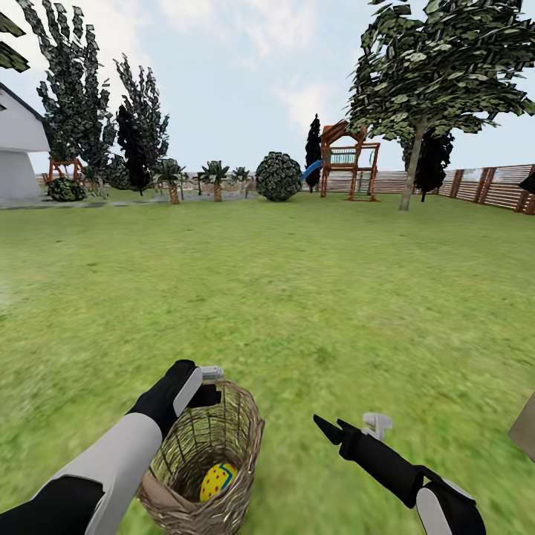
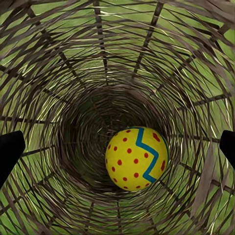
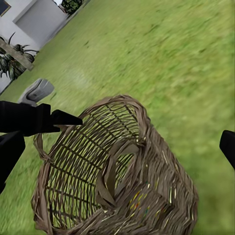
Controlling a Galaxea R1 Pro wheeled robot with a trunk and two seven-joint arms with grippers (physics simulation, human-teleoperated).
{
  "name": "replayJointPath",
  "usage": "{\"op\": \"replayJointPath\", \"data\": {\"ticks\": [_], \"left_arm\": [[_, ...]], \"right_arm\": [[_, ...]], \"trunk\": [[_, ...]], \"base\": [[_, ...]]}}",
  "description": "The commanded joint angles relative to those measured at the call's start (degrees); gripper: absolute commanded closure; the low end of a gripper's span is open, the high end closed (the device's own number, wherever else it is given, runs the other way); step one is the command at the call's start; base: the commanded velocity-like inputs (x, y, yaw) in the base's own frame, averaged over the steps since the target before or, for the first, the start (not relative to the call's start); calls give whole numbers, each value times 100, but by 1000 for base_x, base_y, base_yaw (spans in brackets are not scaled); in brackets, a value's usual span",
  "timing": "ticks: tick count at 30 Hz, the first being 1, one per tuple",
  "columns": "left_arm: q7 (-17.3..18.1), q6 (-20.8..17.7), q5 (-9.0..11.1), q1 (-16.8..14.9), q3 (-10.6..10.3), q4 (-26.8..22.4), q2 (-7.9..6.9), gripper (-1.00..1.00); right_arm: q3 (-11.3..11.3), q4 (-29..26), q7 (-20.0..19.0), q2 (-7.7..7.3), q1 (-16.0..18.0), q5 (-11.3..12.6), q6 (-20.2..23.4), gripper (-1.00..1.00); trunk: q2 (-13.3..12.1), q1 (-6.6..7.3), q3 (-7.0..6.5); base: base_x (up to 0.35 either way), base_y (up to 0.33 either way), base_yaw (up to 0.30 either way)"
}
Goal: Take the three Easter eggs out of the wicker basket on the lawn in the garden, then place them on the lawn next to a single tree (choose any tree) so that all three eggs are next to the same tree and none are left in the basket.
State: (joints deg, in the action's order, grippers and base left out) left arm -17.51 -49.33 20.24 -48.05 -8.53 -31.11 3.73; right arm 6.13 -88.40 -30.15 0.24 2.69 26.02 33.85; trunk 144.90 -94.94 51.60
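Observation:
The wicker basket (image 1: 204, 453) stands on the lawn (image 1: 297, 297) just in front of me. One yellow Easter egg (image 1: 218, 481) with red dots and a blue-green zigzag lies at its bottom. In the left wrist view that egg (image 2: 136, 158) sits deep inside the basket's weave (image 2: 73, 73). My left gripper (image 1: 210, 386) hangs open over the basket's far rim, with nothing between its fingers (image 2: 9, 152). My right gripper (image 1: 328, 425) is open and empty to the right of the basket, a little apart from it, and faces the basket's side (image 3: 161, 161). A pale-trunked tree (image 1: 411, 174) stands far off at the right.
A brown slat fence (image 1: 490, 184) runs along the right behind that tree. A wooden playset (image 1: 349, 160), a round bush (image 1: 279, 176) and darker trees line the far end. A white house (image 1: 18, 148) is at far left. A tan object (image 1: 524, 429) juts in at the right edge.

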Motion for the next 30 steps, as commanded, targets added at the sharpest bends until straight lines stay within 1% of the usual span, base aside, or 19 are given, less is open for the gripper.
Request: {"op": "replayJointPath", "data": {"ticks": [1, 2, 30], "left_arm": [[-51, -15, 60, -3, -27, -7, -4, -100], [-51, -15, 60, -3, -27, -7, -4, -100], [-44, 8, 56, -3, -34, -1, -4, -100]], "right_arm": [[10, -2, -8, 3, 3, 35, 43, -100], [10, -2, -8, 3, 3, 35, 43, -100], [11, -2, -9, 3, 4, 35, 42, -100]], "trunk": [[3, 1, 6], [3, 1, 6], [40, -71, 627]], "base": [[1, 0, 0], [1, 0, 0], [0, 0, 0]]}}
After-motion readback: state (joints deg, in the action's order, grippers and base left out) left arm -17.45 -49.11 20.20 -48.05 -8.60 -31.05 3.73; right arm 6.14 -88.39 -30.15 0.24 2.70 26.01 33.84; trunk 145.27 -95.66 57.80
